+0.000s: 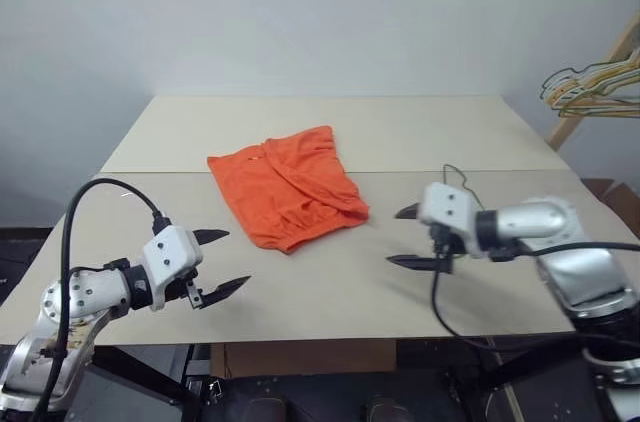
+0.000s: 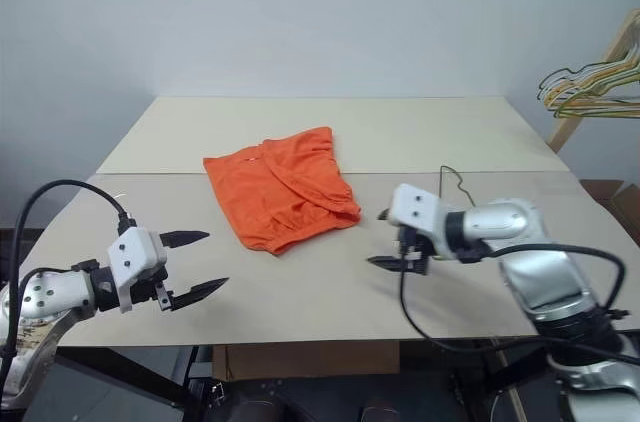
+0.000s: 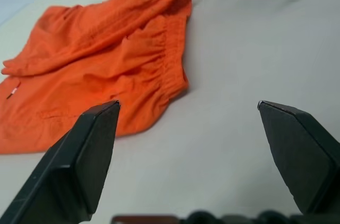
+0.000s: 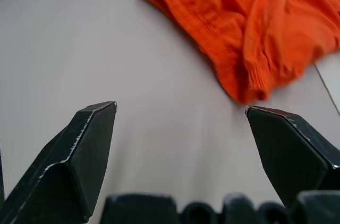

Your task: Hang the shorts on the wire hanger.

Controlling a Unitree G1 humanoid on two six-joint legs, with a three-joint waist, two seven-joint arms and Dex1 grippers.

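Shorts lie crumpled on the beige bench, between the two grippers and a little beyond their tips, touched by neither. The left gripper hovers well above the bench with its black fingers spread wide and empty. The right gripper faces inward from the other side, fingers likewise apart (nothing between them). A thin dark wire hanger shows just behind the right gripper.

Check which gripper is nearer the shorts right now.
Right, by a little. The right gripper hovers open just off the shorts' waistband end. The left gripper hangs open over the table's near edge, a bit farther from the near hem.
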